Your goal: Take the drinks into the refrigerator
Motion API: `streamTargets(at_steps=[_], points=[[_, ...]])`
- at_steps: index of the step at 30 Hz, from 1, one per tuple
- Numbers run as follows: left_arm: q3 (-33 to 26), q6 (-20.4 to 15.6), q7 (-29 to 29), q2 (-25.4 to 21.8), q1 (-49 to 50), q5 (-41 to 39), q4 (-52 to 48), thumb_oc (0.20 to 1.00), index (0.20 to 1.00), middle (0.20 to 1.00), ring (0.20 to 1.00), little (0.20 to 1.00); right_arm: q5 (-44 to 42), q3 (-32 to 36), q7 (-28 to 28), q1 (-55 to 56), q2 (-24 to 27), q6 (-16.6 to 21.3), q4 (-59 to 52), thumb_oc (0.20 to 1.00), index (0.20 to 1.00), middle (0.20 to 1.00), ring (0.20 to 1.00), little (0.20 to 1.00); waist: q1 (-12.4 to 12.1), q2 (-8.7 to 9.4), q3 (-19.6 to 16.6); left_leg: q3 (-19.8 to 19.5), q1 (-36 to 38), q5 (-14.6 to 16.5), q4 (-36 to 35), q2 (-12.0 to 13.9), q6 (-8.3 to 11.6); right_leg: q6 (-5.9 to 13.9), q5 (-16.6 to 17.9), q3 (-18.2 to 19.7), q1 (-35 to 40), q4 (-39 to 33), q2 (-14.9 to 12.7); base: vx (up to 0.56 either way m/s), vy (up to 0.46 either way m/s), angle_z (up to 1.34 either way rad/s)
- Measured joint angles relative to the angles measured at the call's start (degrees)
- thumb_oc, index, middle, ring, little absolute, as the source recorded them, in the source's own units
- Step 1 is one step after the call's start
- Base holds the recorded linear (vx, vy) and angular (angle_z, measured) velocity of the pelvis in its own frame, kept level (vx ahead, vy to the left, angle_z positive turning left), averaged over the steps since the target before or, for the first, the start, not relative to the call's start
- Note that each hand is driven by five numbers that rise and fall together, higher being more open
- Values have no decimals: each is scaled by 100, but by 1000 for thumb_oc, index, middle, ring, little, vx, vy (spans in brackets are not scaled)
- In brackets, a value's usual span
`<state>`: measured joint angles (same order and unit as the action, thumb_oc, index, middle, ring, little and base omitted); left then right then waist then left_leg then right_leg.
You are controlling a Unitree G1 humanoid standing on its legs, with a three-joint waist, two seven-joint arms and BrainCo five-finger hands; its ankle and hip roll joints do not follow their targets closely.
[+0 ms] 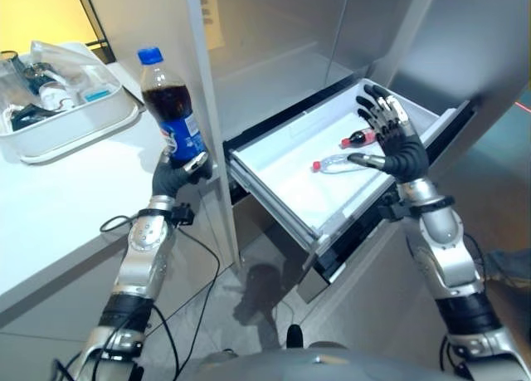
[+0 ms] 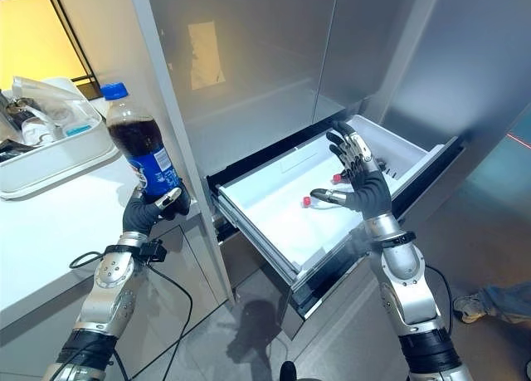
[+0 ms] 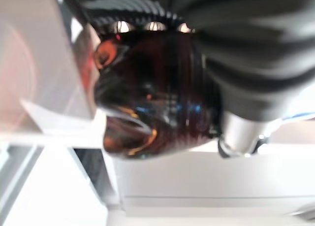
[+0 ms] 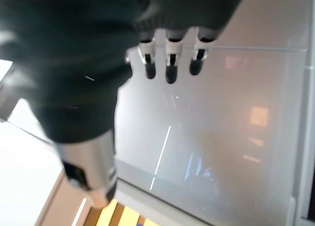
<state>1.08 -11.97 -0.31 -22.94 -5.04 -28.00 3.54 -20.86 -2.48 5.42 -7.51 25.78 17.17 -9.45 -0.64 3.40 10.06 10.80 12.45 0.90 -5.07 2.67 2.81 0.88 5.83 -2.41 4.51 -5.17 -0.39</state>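
Observation:
A dark cola bottle [image 1: 172, 109] with a blue cap and blue label stands upright in my left hand [image 1: 176, 175], whose fingers curl round its base above the white counter's edge; the bottle's dark bottom [image 3: 152, 93] fills the left wrist view. The refrigerator's white drawer [image 1: 286, 186] is pulled out to the right. Two small red-capped bottles [image 1: 355, 138] [image 1: 336, 164] lie inside it. My right hand [image 1: 397, 144] hovers open over the drawer's right part, fingers straight and spread, holding nothing.
A white tray [image 1: 79, 124] with bagged items sits on the white counter [image 1: 50, 207] at the back left. The refrigerator's steel upright [image 1: 203, 107] stands between the bottle and the drawer. A person's shoe [image 2: 469, 305] shows on the floor at the right.

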Motion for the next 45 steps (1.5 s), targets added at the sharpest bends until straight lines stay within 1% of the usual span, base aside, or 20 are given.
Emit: streamTargets(at_steps=[3,6,7,8,13,17,18,19,20,22,23,27,28,30,31,33,35,40,45], points=[[-103,-3,-238,5,329,-338,-397,200,200,200,200,200,-3,192,42,44,51,-56,324,1000,1000,1000,1000,1000,-22,5,55,-16,-4,0,0,1,0,-1,-1,-15,5,0,0,-2,-1,1],[-229,-5,-473,32,519,-529,-554,200,200,200,200,200,-26,199,145,54,86,-244,542,1000,1000,1000,1000,1000,-66,-12,101,-40,-15,0,0,2,0,-1,-2,-41,5,0,-4,-1,-10,4],[-259,-4,-502,32,576,-548,-603,200,200,200,200,200,-87,198,190,55,94,-249,557,1000,1000,1000,1000,1000,-90,-10,108,-51,-15,0,0,4,1,-2,-3,-50,12,0,-4,25,-6,5],[-268,-4,-606,30,664,-609,-711,200,200,200,200,200,-337,196,308,102,183,-273,591,1000,1000,1000,1000,1000,-170,-7,128,-59,-7,3,1,4,5,-13,-13,-57,22,0,-3,-15,-8,5],[-257,-3,-952,-17,841,-749,-922,200,200,200,200,200,-1172,156,749,100,489,-492,739,1000,1000,1000,1000,1000,-231,30,178,-150,-11,2,1,2,5,-27,-15,-131,58,0,-13,-8,-8,9],[-223,3,-1145,-264,867,-786,-948,200,200,200,200,200,-1708,-93,1024,40,773,-591,767,1000,1000,1000,1000,1000,-330,56,200,-151,-3,2,1,6,5,-27,-16,-135,68,0,-10,0,0,0],[-204,3,-1167,-301,875,-814,-975,200,200,200,200,200,-1819,-214,1074,-5,848,-635,783,1000,1000,1000,1000,1000,-314,61,205,-150,1,2,1,4,5,-26,-16,-134,70,0,-10,0,0,0],[-86,8,-1229,-380,875,-937,-1051,200,200,200,200,200,-2046,-356,1227,-56,965,-727,792,1000,1000,1000,1000,1000,-332,70,210,-155,2,2,1,4,5,-26,-16,-138,76,0,-13,0,0,0],[-14,8,-1248,-438,879,-948,-1097,200,200,200,200,200,-2122,-423,1272,-97,997,-747,818,1000,1000,1000,1000,1000,-336,81,216,-156,7,2,1,3,5,-25,-17,-139,81,0,-13,0,0,0],[182,14,-1385,-621,892,-1049,-1199,200,200,200,200,200,-2483,-767,1416,-438,1114,-825,1120,1000,1000,1000,1000,1000,-340,99,226,-156,19,0,1,1,4,-26,-15,-139,92,0,-16,0,0,0],[418,48,-1523,-807,890,-1105,-1280,200,200,200,200,200,-2607,-995,1548,-649,1260,-983,1245,1000,1000,1000,1000,1000,-352,103,228,-158,25,0,0,0,3,-24,-17,-141,101,0,-18,0,0,0],[898,136,-1832,-1133,876,-1151,-1383,200,200,200,200,200,-3129,-1553,1822,-1295,1452,-1191,1490,1000,1000,1000,1000,1000,-332,96,233,-152,43,0,1,-2,3,-26,-16,-137,113,0,-16,0,0,0],[1049,165,-1901,-1236,882,-1158,-1374,200,200,200,200,200,-3327,-1727,1879,-1536,1376,-1203,1644,1000,1000,1000,1000,1000,-345,99,234,-151,62,0,1,3,4,-26,-16,-136,128,0,-12,0,0,0],[1248,246,-1961,-1331,836,-1152,-1365,200,200,200,200,200,-3462,-1906,1897,-1778,1319,-1262,1796,1000,1000,1000,1000,1000,-326,94,237,-135,77,1,1,1,4,-27,-15,-125,134,0,-12,-3,-3,-2],[1462,292,-2044,-1452,793,-1148,-1365,200,200,200,200,200,-3567,-2053,1906,-1932,1288,-1269,1810,1000,1000,1000,1000,1000,-328,91,239,-134,79,1,1,2,4,-27,-15,-124,135,0,-10,0,0,0],[1637,395,-2157,-1482,781,-1146,-1363,200,200,200,200,200,-3681,-2088,1895,-2050,1023,-1278,1914,1000,1000,1000,1000,1000,-346,93,237,-132,85,1,2,2,5,-28,-15,-121,139,0,-9,0,0,0],[1752,422,-2196,-1547,745,-1142,-1364,200,200,200,200,200,-3738,-2207,1902,-2120,842,-1288,1904,1000,1000,1000,1000,1000,-338,86,238,-127,86,1,2,1,5,-29,-13,-117,137,0,-10,0,0,0],[1877,436,-2277,-1719,618,-1097,-1363,200,200,200,200,200,-3741,-2611,1928,-2261,791,-1399,1853,1000,1000,1000,1000,1000,-340,82,235,-122,88,1,3,-1,5,-29,-13,-115,138,0,-11,0,0,0],[2044,439,-2349,-1799,451,-942,-1364,200,200,200,200,200,-3742,-2876,1943,-2306,515,-1509,1719,1000,1000,1000,1000,1000,-335,48,221,-116,89,0,3,-2,5,-31,-12,-108,135,0,-9,0,0,0]])
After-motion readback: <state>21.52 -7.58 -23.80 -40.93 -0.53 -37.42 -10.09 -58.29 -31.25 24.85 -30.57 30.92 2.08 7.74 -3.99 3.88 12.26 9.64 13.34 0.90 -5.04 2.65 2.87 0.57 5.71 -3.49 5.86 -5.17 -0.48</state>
